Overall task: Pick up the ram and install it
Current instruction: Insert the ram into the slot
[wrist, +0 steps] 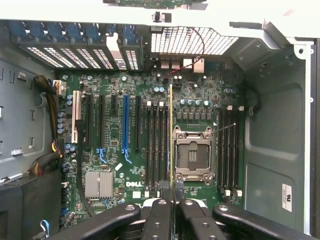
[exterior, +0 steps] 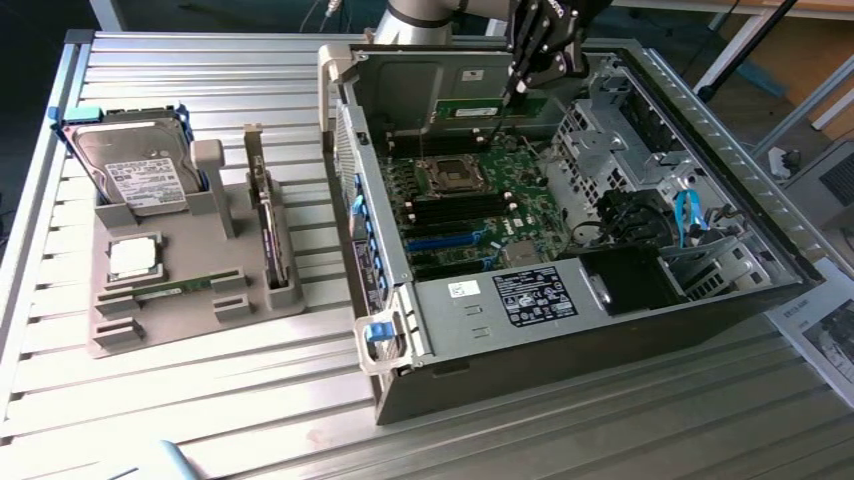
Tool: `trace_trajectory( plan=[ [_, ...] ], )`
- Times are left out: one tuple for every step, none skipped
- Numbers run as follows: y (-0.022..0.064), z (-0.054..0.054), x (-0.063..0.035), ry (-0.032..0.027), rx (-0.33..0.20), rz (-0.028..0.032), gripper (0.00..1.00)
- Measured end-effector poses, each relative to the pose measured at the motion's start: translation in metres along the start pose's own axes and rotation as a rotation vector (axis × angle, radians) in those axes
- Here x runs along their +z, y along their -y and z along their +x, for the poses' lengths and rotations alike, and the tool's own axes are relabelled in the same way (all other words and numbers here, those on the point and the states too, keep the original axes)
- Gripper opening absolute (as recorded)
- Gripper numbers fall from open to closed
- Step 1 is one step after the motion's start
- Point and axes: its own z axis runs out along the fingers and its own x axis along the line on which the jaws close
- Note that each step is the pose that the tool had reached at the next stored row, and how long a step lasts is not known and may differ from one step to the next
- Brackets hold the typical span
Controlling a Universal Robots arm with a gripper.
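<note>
claw (wrist: 171, 204) is clamped on the ram (wrist: 171, 135), holding it edge-down just beside the cpu socket (wrist: 193, 154). its long axis looks parallel to the empty memory slots (wrist: 157, 142) flanking that socket.

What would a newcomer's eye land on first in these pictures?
The open computer case, its green motherboard laid bare, dominates the exterior view's right. Above it the tool is shut on the ram, a thin green stick held over the board. On the exterior view's left, a grey fixture carries a hard drive and a square silver processor.
</note>
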Motion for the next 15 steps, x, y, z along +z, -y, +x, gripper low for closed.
trace_trajectory(
  plan=[
    [0.0000,0.000,0.0001,0.0001,0.000,0.0001,0.12],
    [0.0000,0.000,0.0001,0.0001,0.000,0.0000,0.12],
    [0.0000,0.000,0.0002,0.0002,0.000,0.0000,0.12],
    [0.0001,0.000,0.0013,0.0007,0.000,0.0002,0.12],
    [0.0002,0.000,0.0036,0.0006,0.000,0.0002,0.12],
    [0.0003,0.000,0.0056,0.0003,0.000,0.0000,0.12],
    [0.0004,0.000,0.0080,0.0004,0.000,0.0001,0.12],
    [0.0006,0.000,0.0101,0.0003,0.000,0.0000,0.12],
    [0.0007,0.001,0.0127,0.0003,0.000,0.0000,0.12],
    [0.0009,0.001,0.0157,0.0003,0.000,0.0000,0.12],
    [0.0010,0.001,0.0177,0.0003,0.000,0.0000,0.12],
    [0.0011,0.001,0.0196,0.0004,0.000,0.0001,0.12],
    [0.0013,0.001,0.0218,0.0004,0.000,0.0001,0.12],
    [0.0014,0.001,0.0239,0.0004,0.000,0.0001,0.12],
    [0.0015,0.001,0.0260,0.0004,0.000,0.0001,0.12]
  ],
)
